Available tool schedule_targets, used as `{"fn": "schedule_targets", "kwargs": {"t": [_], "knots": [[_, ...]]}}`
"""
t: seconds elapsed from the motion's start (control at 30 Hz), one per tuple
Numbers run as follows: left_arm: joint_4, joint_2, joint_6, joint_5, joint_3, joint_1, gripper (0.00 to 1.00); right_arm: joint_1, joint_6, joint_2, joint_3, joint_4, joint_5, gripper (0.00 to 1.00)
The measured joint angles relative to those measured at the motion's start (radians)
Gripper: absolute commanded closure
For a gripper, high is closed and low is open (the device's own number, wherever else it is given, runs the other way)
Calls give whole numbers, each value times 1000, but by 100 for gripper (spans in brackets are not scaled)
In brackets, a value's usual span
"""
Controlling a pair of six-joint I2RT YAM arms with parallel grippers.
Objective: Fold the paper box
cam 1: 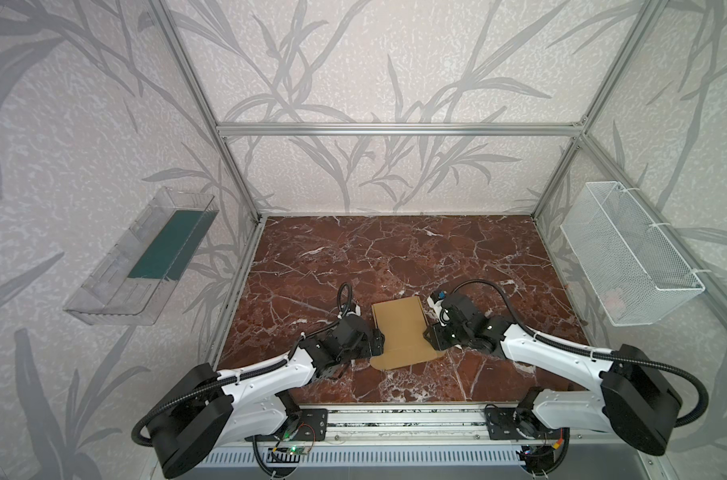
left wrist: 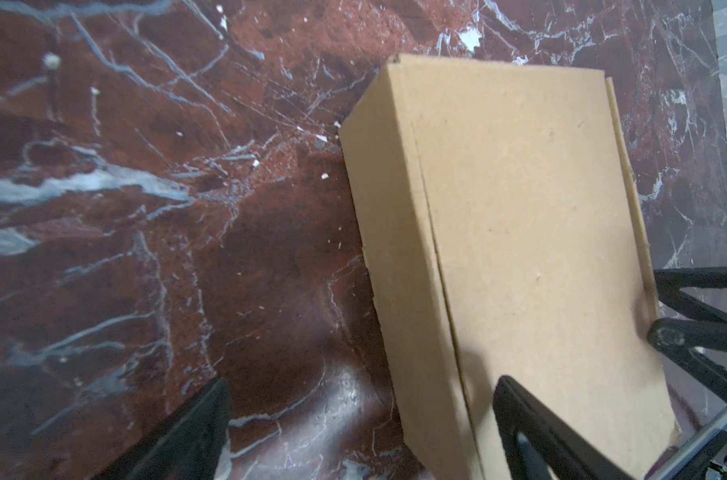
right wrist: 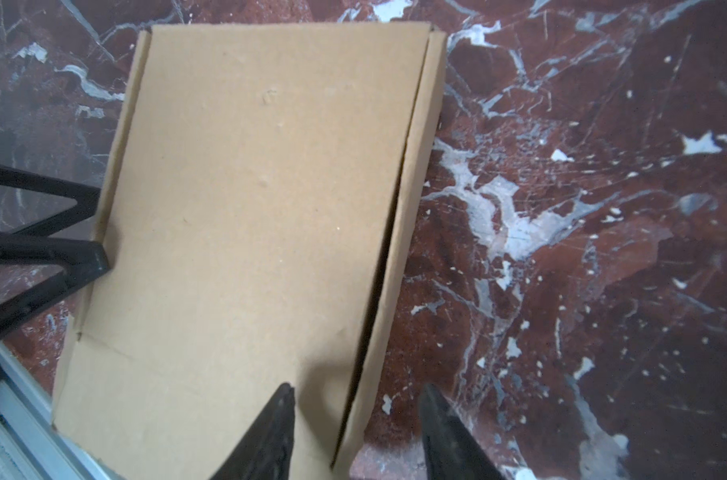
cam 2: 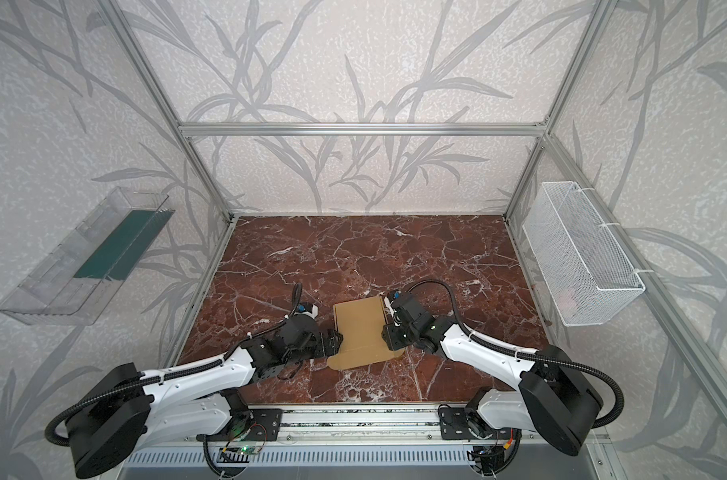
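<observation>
**Bracketing the half-made box from both sides**

The paper box (cam 1: 403,332), plain unprinted tan-brown cardboard, lies on the red-brown, white-veined marble worktop (cam 1: 395,257). It sits near the front edge and about midway between the two arms. It already reads as a shallow rectangular box. Its broad top panel (right wrist: 249,187) is down, and a narrow side wall runs along each long edge. Its front flap (cam 1: 407,359), with rounded corners, lies flat on the marble toward the robot, so the closing step looks unfinished.

The black left pincer (left wrist: 363,382) is spread wide and sits astride the box's left side wall (left wrist: 390,208). One finger (left wrist: 532,424) is over the top panel and the other (left wrist: 195,428) over bare marble. It holds nothing. That stance would let it close on the wall or press the panel edge down without shifting the box.

The black right pincer (right wrist: 357,388) mirrors it at a narrower, roughly half-spread gap across the right side wall (right wrist: 420,145). One finger (right wrist: 270,432) is above the panel and one (right wrist: 449,436) is outside it. Daylight shows on both sides of the wall, so it does not appear to be gripping. Whether either tip touches the cardboard cannot be told.

A dark slit runs between the panel and the right wall, suggesting the panel is not seated fully. In my judgement the two arms flank the box to pin it and square its walls. That would hold the light cardboard in place while the front flap is raised and tucked. The risk is that an uneven push slides or skews the box on the smooth marble.
</observation>
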Motion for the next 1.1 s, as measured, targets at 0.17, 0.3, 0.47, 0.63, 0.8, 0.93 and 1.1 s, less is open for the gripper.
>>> {"fn": "schedule_targets", "kwargs": {"t": [0.17, 0.3, 0.47, 0.63, 0.8, 0.93, 1.1], "knots": [[-71, -71, 8, -10, 47, 16, 1, 0, 3, -95, 0, -15, -10, 48], [-109, -109, -35, 2, 58, 16, 1, 0, 6, -132, -2, -35, -40, 47], [-173, -142, -128, 36, 56, 15, 1, 0, 10, -170, -47, -38, -71, 44], [-185, -169, -219, 61, 32, -5, 1, 0, 22, -175, -105, -37, -90, 39], [-185, -173, -281, 57, 27, -50, 1, 0, 40, -185, -137, -33, -114, 35], [-161, -145, -314, 53, 27, -92, 1, 0, 54, -187, -143, -14, -127, 35], [-119, -82, -336, 53, 27, -126, 1, 0, 68, -182, -150, 13, -146, 35]]}}
